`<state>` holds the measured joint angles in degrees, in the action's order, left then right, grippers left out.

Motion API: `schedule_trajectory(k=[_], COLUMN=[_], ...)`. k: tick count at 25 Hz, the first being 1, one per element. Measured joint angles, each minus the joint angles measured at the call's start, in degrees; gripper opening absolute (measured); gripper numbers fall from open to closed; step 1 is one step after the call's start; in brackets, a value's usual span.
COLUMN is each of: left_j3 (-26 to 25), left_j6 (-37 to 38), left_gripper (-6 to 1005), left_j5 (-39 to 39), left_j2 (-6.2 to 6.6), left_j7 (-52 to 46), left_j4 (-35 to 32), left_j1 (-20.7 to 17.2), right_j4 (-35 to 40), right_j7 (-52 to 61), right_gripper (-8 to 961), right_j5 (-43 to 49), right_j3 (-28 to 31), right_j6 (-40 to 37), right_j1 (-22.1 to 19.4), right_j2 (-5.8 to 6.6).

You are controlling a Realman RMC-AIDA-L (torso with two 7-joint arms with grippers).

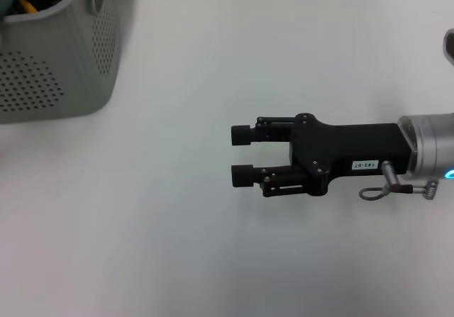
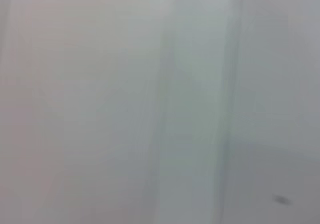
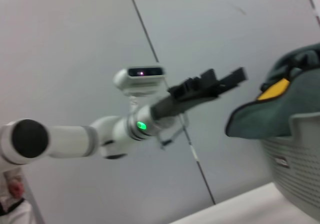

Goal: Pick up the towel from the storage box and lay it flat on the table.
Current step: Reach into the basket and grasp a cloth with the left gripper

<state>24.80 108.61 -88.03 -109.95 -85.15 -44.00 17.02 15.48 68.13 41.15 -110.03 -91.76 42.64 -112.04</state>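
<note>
**Over the table, one gripper open and empty; towel in the box**

From the head view, the right gripper (image 1: 242,155) reaches in from the right side over the bare white table (image 1: 213,260), pointing toward the left. Its two black fingers (image 1: 242,134) stand clearly apart, with nothing between them. The box (image 1: 57,62) sits at the far left corner of the table, well apart from that gripper; a scrap of yellow shows inside its rim, too little to make out more.

From the left wrist view, only a pale, blurred surface shows; no fingers, towel or box can be told.

From the right wrist view, the left gripper (image 3: 227,78) is seen farther off, held in the air on its white arm, near the box (image 3: 295,159) but not touching it. Its fingers are open. The towel (image 3: 265,116) lies heaped in the box, dark green with a yellow patch showing, one fold hanging out over the rim
</note>
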Motion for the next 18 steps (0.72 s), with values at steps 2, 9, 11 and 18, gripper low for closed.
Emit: schedule_trajectory(k=[2, 9, 11, 18], left_j3=[-2.6, -9.8, -11.7, -18.1], left_j6=[-1.2, -4.7, -5.2, -9.3], left_gripper=[723, 723, 723, 713], left_j5=[-0.1, -0.1, -0.3, -6.3], left_j2=[0.01, -2.13, -2.8, -8.03], left_j7=[-2.1, -6.5, -7.4, -10.3], left_j4=[-2.6, -12.2, -14.1, -25.5], left_j1=[-2.0, -8.3, -9.4, -10.6], right_j4=[0.0, 0.1, 0.1, 0.2], right_j7=[-0.1, -0.2, -0.2, -0.3], right_gripper=[710, 710, 709, 709], right_j5=[0.1, 0.1, 0.2, 0.2], right_j3=[0.1, 2.3, 3.2, 4.3], right_j6=[1.2, 1.9, 1.9, 1.9], right_j1=[-0.5, -0.8, -0.8, -1.0], right_j2=[-0.07, -0.12, 0.02, 0.16])
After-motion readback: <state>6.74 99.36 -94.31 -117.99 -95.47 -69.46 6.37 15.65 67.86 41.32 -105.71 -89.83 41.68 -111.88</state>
